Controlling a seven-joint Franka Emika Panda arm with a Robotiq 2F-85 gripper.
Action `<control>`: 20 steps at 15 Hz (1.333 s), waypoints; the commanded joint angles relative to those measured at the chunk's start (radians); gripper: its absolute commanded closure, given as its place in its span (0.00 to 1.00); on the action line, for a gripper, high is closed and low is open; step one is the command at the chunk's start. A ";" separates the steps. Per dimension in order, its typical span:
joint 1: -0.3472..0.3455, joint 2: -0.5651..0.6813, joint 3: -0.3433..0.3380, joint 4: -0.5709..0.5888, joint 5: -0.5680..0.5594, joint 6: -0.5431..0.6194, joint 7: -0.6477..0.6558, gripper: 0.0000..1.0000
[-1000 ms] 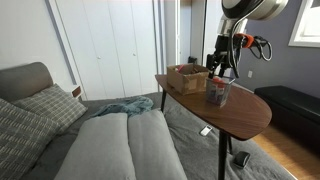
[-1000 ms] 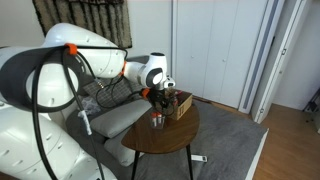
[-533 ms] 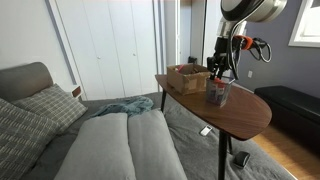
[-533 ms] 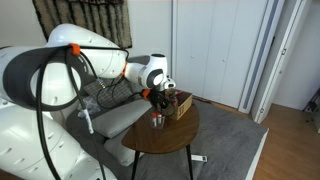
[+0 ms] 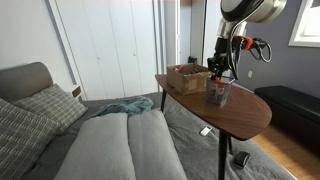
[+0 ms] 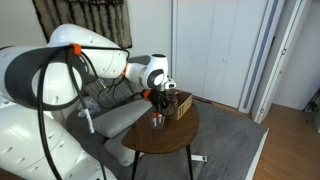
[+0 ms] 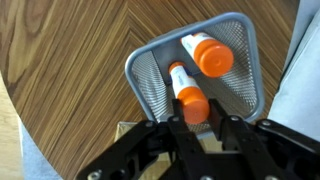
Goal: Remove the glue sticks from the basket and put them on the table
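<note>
In the wrist view the one gripper (image 7: 200, 128) hangs straight above the one basket (image 7: 150, 80), which stands on the table (image 7: 70, 60) and holds two glue sticks, both with orange caps up. The cap of the nearer glue stick (image 7: 187, 92) lies between the partly spread jaws, which grip it, and the second glue stick (image 7: 208, 54) leans in the basket corner beyond the fingertips, untouched. In an exterior view a single brown box (image 5: 185, 78) sits on the table just beside the gripper (image 5: 222, 68).
</note>
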 commanded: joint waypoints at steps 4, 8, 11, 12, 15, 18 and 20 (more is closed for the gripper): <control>-0.013 -0.095 -0.003 0.071 -0.025 -0.064 0.018 0.92; -0.031 -0.157 -0.012 0.144 -0.056 -0.134 0.016 0.92; -0.074 -0.178 -0.017 0.199 -0.133 -0.207 0.032 0.92; -0.087 -0.178 -0.021 0.214 -0.156 -0.230 0.034 0.92; -0.133 -0.155 -0.041 0.229 -0.227 -0.264 0.043 0.92; -0.150 -0.121 -0.074 0.198 -0.236 -0.278 0.025 0.92; -0.142 -0.097 -0.099 0.175 -0.202 -0.294 0.000 0.92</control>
